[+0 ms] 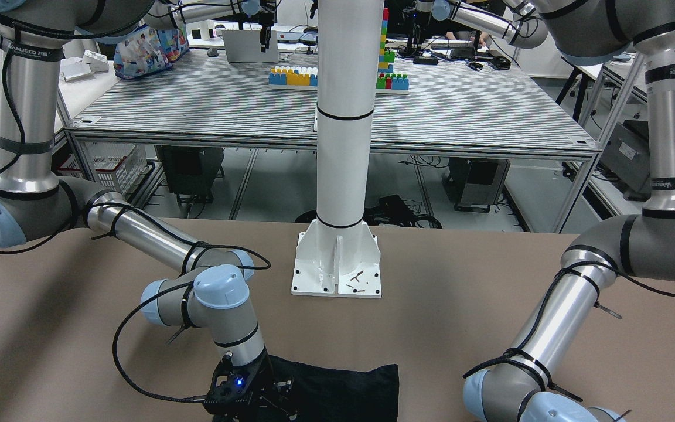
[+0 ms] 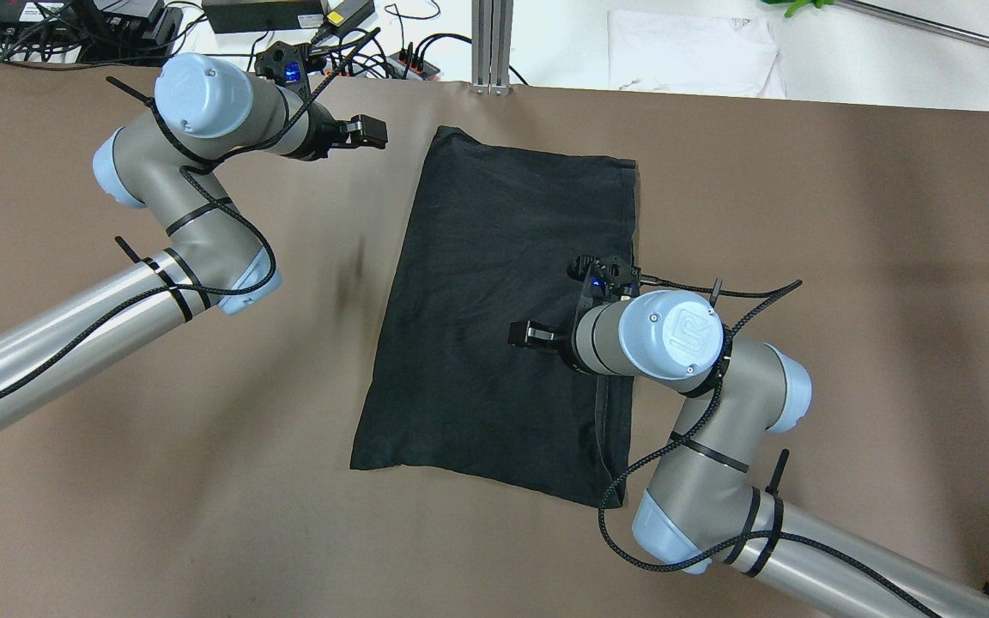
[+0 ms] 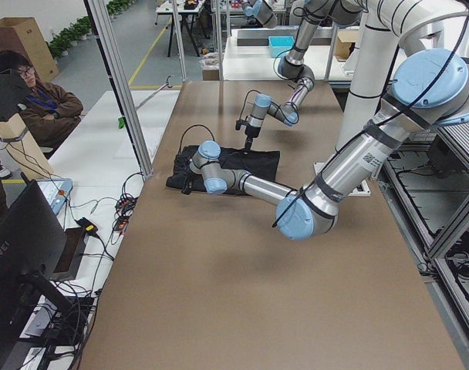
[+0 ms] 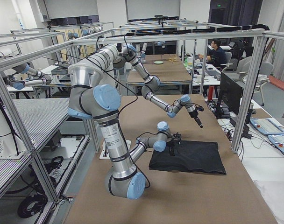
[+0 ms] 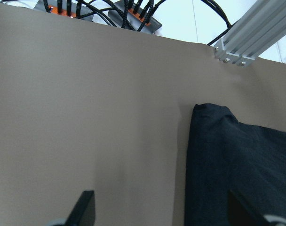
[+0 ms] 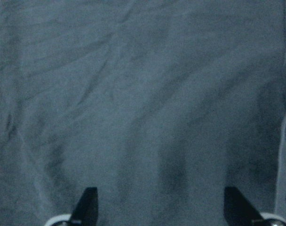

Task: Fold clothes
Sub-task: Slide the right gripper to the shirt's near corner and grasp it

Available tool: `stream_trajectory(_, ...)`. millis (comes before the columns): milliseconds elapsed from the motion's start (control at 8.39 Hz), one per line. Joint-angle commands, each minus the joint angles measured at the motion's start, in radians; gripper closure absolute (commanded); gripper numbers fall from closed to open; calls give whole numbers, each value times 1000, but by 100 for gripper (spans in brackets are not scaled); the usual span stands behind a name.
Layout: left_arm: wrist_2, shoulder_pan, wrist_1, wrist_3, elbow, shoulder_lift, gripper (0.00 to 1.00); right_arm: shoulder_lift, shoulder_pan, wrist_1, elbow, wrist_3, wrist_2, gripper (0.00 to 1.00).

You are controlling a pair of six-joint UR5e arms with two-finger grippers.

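Observation:
The clothes [image 2: 494,300] are one black garment lying flat as a tall rectangle in the middle of the brown table [image 2: 846,257]. My right gripper [image 2: 522,336] hangs low over its right half, open; in the right wrist view black cloth [image 6: 143,94] fills the frame between the spread fingers [image 6: 89,205]. My left gripper [image 2: 372,136] is open beside the garment's far left corner [image 5: 209,115], over bare table and not touching the cloth. The front-facing view shows the right gripper [image 1: 244,398] at the garment's edge [image 1: 343,387].
An aluminium post [image 2: 490,43] and a power strip with cables [image 2: 357,51] stand at the table's far edge. A white sheet [image 2: 692,39] lies beyond it. The white mast base [image 1: 337,264] is bolted at the robot's side. A person [image 3: 26,100] sits off the table.

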Motion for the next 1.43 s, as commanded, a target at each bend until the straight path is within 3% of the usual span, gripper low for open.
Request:
stream_trajectory(0,0,0,0,-1,0,0,0,-20,-2,88,-81,6,9,6)
stream_trajectory(238,1,0,0,-1,1,0,0,-34,3,80,-73,8,25,6)
stream_trajectory(596,3,2,0,-1,1,-2,0,-179,2,89,29,8,45,6)
stream_trajectory(954,3,2,-1,-1,1,0,0,-207,6,80,106,15,58,6)
stream_trajectory(1073,3,2,-1,-1,1,0,0,-208,6,84,118,50,74,6)
stream_trajectory(1311,3,5,-3,-1,1,0,0,-213,-11,120,144,328,60,6)
